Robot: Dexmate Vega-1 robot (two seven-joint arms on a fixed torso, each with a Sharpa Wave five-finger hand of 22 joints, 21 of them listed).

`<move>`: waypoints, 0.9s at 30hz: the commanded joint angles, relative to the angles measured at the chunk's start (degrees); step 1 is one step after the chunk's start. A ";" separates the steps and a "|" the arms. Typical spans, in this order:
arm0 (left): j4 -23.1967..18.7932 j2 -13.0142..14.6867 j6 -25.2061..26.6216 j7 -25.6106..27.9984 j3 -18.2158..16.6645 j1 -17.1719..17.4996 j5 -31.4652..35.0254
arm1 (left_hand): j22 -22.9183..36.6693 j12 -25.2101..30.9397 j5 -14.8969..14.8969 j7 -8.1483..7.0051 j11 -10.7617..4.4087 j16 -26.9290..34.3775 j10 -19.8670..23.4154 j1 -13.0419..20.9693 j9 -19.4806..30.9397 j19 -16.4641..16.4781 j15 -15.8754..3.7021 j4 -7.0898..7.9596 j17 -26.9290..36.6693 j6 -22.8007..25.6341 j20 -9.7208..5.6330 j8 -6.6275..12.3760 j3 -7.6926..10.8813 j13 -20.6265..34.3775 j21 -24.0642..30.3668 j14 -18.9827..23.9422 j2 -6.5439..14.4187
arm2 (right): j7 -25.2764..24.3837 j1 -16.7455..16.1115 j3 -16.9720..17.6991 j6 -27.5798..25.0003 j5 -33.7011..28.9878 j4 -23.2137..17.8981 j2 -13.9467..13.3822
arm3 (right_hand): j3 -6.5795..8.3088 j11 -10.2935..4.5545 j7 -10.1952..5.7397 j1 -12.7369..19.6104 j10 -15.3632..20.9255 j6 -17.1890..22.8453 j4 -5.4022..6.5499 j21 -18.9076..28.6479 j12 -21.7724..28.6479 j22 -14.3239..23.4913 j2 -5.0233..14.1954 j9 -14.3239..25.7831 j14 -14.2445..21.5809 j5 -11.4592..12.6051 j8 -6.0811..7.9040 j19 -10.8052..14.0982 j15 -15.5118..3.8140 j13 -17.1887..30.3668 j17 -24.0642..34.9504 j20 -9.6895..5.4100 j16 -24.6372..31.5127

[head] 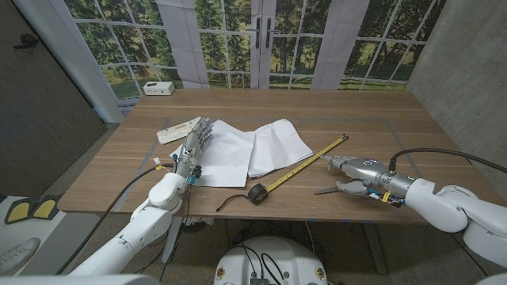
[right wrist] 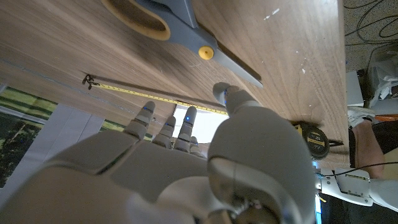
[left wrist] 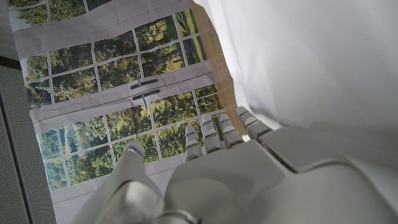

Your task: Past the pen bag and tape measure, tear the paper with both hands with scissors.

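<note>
White paper [head: 238, 146] lies in overlapping sheets left of the table's middle. My left hand [head: 194, 142] hovers over its left edge with fingers stretched out, holding nothing; in the left wrist view the hand [left wrist: 249, 168] reaches along the paper [left wrist: 311, 62]. Grey scissors [head: 326, 190] with yellow-lined handles [right wrist: 180, 25] lie on the wood. My right hand [head: 356, 170] hovers just beside them, fingers extended and apart, thumb [right wrist: 227, 94] close to the blade. A yellow tape measure [head: 305, 162] runs diagonally between paper and right hand, its dark case [head: 257, 192] near the front edge.
A pale pen bag [head: 176, 131] lies just left of my left hand. A small white box [head: 160, 88] stands at the back left corner. The table's front edge [head: 238, 214] is close to the tape case and the right hand.
</note>
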 commanded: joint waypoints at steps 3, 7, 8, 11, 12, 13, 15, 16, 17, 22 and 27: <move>0.18 -0.08 -0.26 -0.28 -0.02 0.08 -0.17 | 0.13 0.00 0.37 0.03 -0.07 -0.01 0.58 0.06 0.16 0.41 -3.31 0.01 0.10 0.18 -0.03 -0.09 -0.04 0.33 0.01 0.50 0.54 | 1.45 -1.59 0.60 -2.43 -1.42 -1.08 -0.39 | 0.51 0.29 -0.33 -1.02 -1.80 -11.37 0.30 -0.07 0.53 0.20 -0.22 0.25 -1.68 0.88 -0.02 -1.15 0.29 1.05 0.47 0.22 -0.45; 0.25 -0.12 -0.29 -0.33 0.00 0.06 -0.19 | 0.13 0.11 0.37 -0.04 -0.09 0.00 0.92 0.05 0.16 0.43 -3.32 0.00 0.10 0.25 -0.03 -0.08 -0.06 0.33 0.01 0.55 0.56 | 1.70 -1.92 0.72 -2.90 -1.85 -1.13 -0.41 | 0.66 -0.03 -0.35 -1.46 -1.19 -11.26 0.37 0.15 1.39 0.21 -0.44 0.25 -0.87 0.99 0.21 -1.11 -0.24 1.61 0.71 0.17 0.08; 0.27 -0.11 -0.30 -0.36 0.00 0.05 -0.20 | 0.13 0.11 0.36 -0.05 -0.14 0.00 0.93 0.05 0.16 0.42 -3.39 0.00 0.10 0.22 -0.05 -0.10 -0.06 0.33 0.01 0.55 0.56 | 1.61 -2.01 0.74 -2.90 -1.92 -1.07 -0.39 | 0.68 -0.02 -0.31 -1.53 -1.51 -11.27 0.37 0.16 1.36 0.21 -0.50 0.25 -1.02 1.01 0.23 -1.14 -0.17 1.71 0.75 0.11 0.04; 0.23 -0.09 -0.27 -0.33 -0.02 0.06 -0.19 | 0.13 0.10 0.36 0.00 -0.11 -0.01 0.93 0.04 0.16 0.43 -3.42 -0.01 0.10 0.26 -0.07 -0.09 -0.07 0.33 0.01 0.54 0.57 | 1.11 -2.32 0.74 -2.97 -2.58 -0.97 -0.32 | 0.73 0.05 -0.31 -1.66 -1.84 -11.31 0.37 0.16 1.42 0.21 -0.60 0.25 -1.32 1.02 0.26 -1.27 -0.12 1.87 0.82 0.03 -0.03; 0.16 -0.06 -0.22 -0.33 -0.05 0.09 -0.26 | 0.13 0.10 0.36 -0.04 -0.10 -0.01 0.94 0.04 0.16 0.42 -3.41 -0.01 0.10 0.24 -0.06 -0.10 -0.08 0.33 0.01 0.54 0.57 | 1.11 -2.34 0.68 -3.08 -2.61 -0.95 -0.27 | 0.74 0.07 -0.29 -1.71 -1.89 -11.27 0.37 0.16 1.48 0.21 -0.65 0.25 -1.37 1.02 0.29 -1.30 -0.21 1.94 0.85 0.08 -0.02; 0.11 -0.03 -0.20 -0.31 -0.07 0.11 -0.25 | 0.13 0.11 0.36 -0.04 -0.12 0.00 0.98 0.04 0.16 0.40 -3.41 -0.01 0.10 0.23 -0.03 -0.11 -0.08 0.33 0.00 0.57 0.57 | 1.08 -2.35 0.64 -3.04 -2.53 -0.84 -0.25 | 0.75 0.00 -0.28 -1.75 -1.91 -11.30 0.36 0.17 1.52 0.22 -0.68 0.25 -1.41 1.02 0.29 -1.32 -0.20 1.99 0.87 0.06 -0.03; -0.03 0.07 -0.14 -0.27 -0.10 0.14 -0.20 | 0.13 0.10 0.35 -0.06 -0.08 0.05 0.99 0.03 0.16 0.40 -3.50 -0.01 0.10 0.24 -0.02 -0.11 -0.09 0.33 0.00 0.71 0.57 | 1.28 -2.27 0.63 -2.68 -1.73 -0.47 -0.27 | 0.76 -0.03 -0.35 -1.87 -1.92 -11.23 0.37 0.17 1.67 0.22 -0.78 0.25 -1.48 0.99 0.33 -1.41 -0.23 2.12 0.92 0.04 -0.01; -0.05 0.04 -0.21 -0.18 -0.13 0.16 -0.17 | 0.13 0.09 0.35 -0.08 -0.07 0.05 0.98 0.03 0.16 0.41 -3.53 -0.01 0.10 0.21 -0.04 -0.12 -0.09 0.33 0.00 0.71 0.57 | 0.98 -2.30 0.48 -2.67 -2.28 -0.36 -0.40 | 0.76 -0.03 -0.38 -1.94 -1.88 -11.21 0.38 0.17 1.75 0.22 -0.83 0.25 -1.50 0.96 0.35 -1.44 -0.20 2.18 0.94 0.01 -0.01; -0.03 -0.08 -0.32 -0.04 -0.19 0.17 -0.19 | 0.13 0.11 0.35 -0.07 -0.05 0.05 1.02 0.03 0.16 0.40 -3.53 -0.01 0.10 0.25 -0.05 -0.11 -0.10 0.33 0.00 0.72 0.57 | 1.44 -2.21 0.37 -2.86 -2.01 -0.34 -0.50 | 0.76 -0.09 -0.39 -1.98 -1.89 -11.21 0.38 0.17 1.78 0.22 -0.86 0.25 -1.51 0.93 0.36 -1.47 -0.27 2.22 0.96 -0.07 0.00; -0.11 -0.08 -0.33 -0.11 -0.12 0.11 -0.10 | 0.13 0.09 0.34 -0.10 -0.06 0.03 1.05 0.01 0.16 0.33 -3.52 -0.02 0.10 0.27 -0.04 -0.12 -0.12 0.33 -0.03 0.71 0.57 | 1.00 -2.31 -0.05 -3.44 -2.77 -0.13 -0.71 | 0.73 -0.23 -0.56 -2.29 -2.16 -11.45 0.36 0.18 2.08 0.24 -1.20 0.24 -1.97 0.66 0.32 -1.69 -0.25 2.58 1.07 -0.51 -0.09; -0.32 -0.05 -0.04 0.00 -0.08 0.20 -0.14 | 0.13 0.10 0.34 -0.07 -0.01 0.03 1.12 0.01 0.16 0.30 -3.49 -0.03 0.10 0.30 -0.01 -0.11 -0.13 0.33 -0.05 0.74 0.59 | 0.89 -2.38 -0.12 -4.11 -2.65 0.09 -0.74 | 0.76 -0.59 -0.73 -2.49 -2.14 -11.36 0.30 0.27 2.62 0.25 -1.41 0.24 -1.84 0.39 0.41 -1.72 -0.39 3.11 1.19 -0.64 0.05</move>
